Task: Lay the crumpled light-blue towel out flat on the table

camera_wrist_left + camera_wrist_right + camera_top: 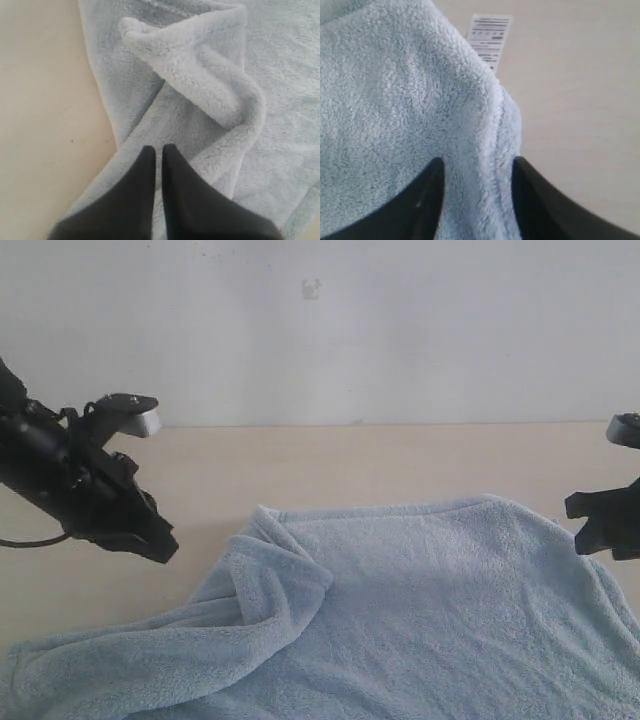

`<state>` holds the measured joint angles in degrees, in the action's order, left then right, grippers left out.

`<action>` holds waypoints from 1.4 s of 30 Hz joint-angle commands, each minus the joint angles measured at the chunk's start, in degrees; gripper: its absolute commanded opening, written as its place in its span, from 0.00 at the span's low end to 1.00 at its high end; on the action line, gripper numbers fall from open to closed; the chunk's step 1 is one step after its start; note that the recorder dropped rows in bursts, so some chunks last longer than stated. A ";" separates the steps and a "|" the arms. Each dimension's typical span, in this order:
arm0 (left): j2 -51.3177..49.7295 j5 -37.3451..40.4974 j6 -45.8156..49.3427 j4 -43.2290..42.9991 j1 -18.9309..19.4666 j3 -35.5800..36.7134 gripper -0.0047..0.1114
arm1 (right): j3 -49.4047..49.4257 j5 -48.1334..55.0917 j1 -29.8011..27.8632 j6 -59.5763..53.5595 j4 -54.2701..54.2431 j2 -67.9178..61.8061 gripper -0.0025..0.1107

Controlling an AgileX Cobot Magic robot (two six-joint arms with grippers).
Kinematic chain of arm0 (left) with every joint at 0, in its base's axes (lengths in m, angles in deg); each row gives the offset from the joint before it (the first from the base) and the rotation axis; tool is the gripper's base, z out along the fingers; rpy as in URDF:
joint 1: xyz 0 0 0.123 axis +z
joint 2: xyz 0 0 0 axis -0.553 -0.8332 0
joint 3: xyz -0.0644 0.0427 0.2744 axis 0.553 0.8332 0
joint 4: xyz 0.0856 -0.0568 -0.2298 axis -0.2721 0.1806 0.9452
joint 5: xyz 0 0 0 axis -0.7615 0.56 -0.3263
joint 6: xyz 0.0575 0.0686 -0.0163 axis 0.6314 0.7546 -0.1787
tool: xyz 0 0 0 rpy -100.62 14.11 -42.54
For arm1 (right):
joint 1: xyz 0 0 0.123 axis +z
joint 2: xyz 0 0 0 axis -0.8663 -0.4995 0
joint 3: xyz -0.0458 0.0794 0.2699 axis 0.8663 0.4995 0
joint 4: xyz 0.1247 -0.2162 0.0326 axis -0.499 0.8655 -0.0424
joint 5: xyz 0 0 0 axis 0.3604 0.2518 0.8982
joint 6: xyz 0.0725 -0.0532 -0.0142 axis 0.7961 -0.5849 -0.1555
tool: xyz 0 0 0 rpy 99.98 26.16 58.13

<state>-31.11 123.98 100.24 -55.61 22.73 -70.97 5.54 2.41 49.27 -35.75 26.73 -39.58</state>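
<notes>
Clenched, empty left gripper (158,148) hovering over towel (430,620) fold (200,85); right gripper (477,161) straddling towel edge (497,130), grip unclear: loose hold risking slip.

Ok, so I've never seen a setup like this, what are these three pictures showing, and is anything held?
A robot with two black arms, each ending in a two-fingered gripper. The wide picture comes from a camera off the arms; the others look out from each wrist. A light-blue towel lies rumpled on the beige table, a white tag at its edge. The left gripper is shut, holding nothing. The right gripper has parted jaws astride the towel's edge; they hold nothing.
</notes>
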 commanded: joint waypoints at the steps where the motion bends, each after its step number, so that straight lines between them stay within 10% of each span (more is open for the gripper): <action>1: 2.48 4.13 -3.96 -11.41 -0.08 0.20 0.21 | -0.29 2.82 -0.24 7.49 11.15 4.84 0.61; 12: 2.27 8.63 -30.47 -29.81 -0.08 6.81 0.62 | 4.63 25.30 -0.14 24.30 22.79 11.99 0.60; 23: 1.78 -11.49 -32.65 -31.15 -0.08 15.34 0.62 | 15.88 11.34 -0.14 25.10 22.66 11.99 0.60; 35: -4.64 -14.49 -35.53 -33.79 3.94 15.86 0.61 | 15.98 11.86 -0.14 25.10 21.53 11.33 0.60; 42: -5.01 -12.92 -35.53 -33.79 4.33 15.86 0.22 | 15.98 11.90 -0.14 25.10 21.38 8.77 0.30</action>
<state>-35.88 110.12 65.32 -89.23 26.90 -55.23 21.41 14.43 49.27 -10.85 48.21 -30.39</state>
